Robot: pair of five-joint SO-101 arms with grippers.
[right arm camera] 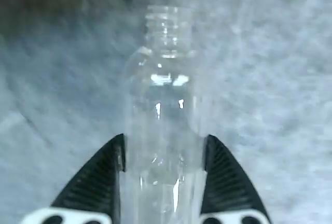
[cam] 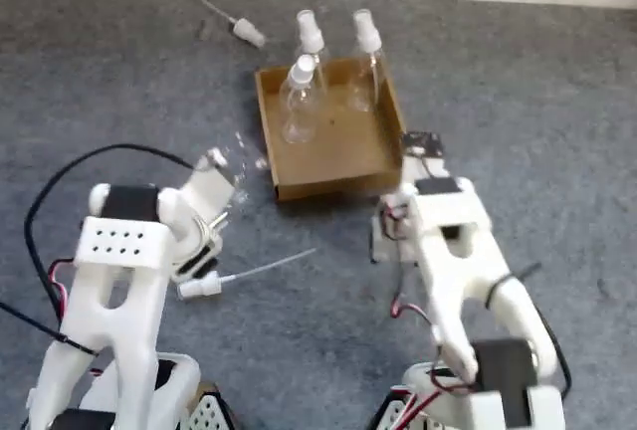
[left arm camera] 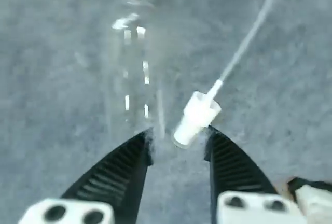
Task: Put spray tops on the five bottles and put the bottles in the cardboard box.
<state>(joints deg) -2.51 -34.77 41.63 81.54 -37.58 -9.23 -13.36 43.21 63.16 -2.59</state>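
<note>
Three clear bottles with white spray tops (cam: 302, 92) stand in the far part of the cardboard box (cam: 338, 156). My left gripper (left arm camera: 179, 138) is partly open over the carpet, and a loose spray top (left arm camera: 196, 117) with its long tube lies below its fingertips. An uncapped clear bottle (left arm camera: 135, 53) lies just beyond it. In the high view this gripper (cam: 204, 236) is left of the box, with the spray top (cam: 199, 289) beside it. My right gripper (right arm camera: 165, 143) is shut on an uncapped bottle (right arm camera: 163, 94), low by the box's near right corner (cam: 383, 236).
Another loose spray top (cam: 246, 32) with its tube lies on the grey carpet beyond the box's far left corner. Black cables (cam: 60, 186) loop around the left arm's base. Open carpet stretches to the far left and far right.
</note>
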